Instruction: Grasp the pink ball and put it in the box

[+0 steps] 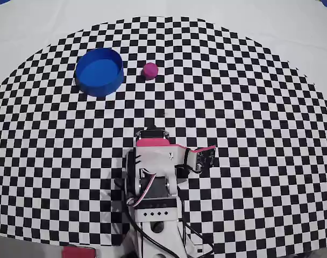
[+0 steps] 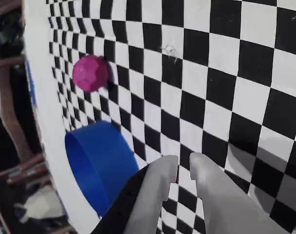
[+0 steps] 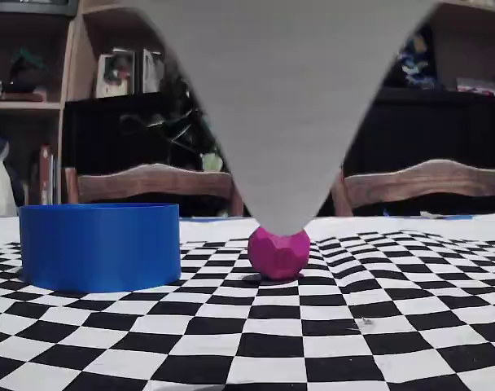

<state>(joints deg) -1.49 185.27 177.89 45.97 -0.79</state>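
The pink ball [image 1: 150, 70] lies on the checkered mat just right of the box [image 1: 100, 71], a round blue container with nothing in it. My arm [image 1: 153, 166] is folded near the mat's front edge, well away from both. In the wrist view my gripper [image 2: 183, 168] enters from the bottom, its grey fingertips [image 2: 162, 180] almost together with only a thin slit and nothing between them. The box [image 2: 101, 163] is just left of the fingers and the ball [image 2: 90, 73] lies farther off. The low fixed view shows the ball [image 3: 278, 252] right of the box [image 3: 101, 244].
A black-and-white checkered mat [image 1: 249, 107] covers a white table [image 1: 292, 27]. A large blurred grey wedge [image 3: 280, 106] hangs in front of the fixed view's lens and hides the ball's top. Chairs and shelves stand beyond the table.
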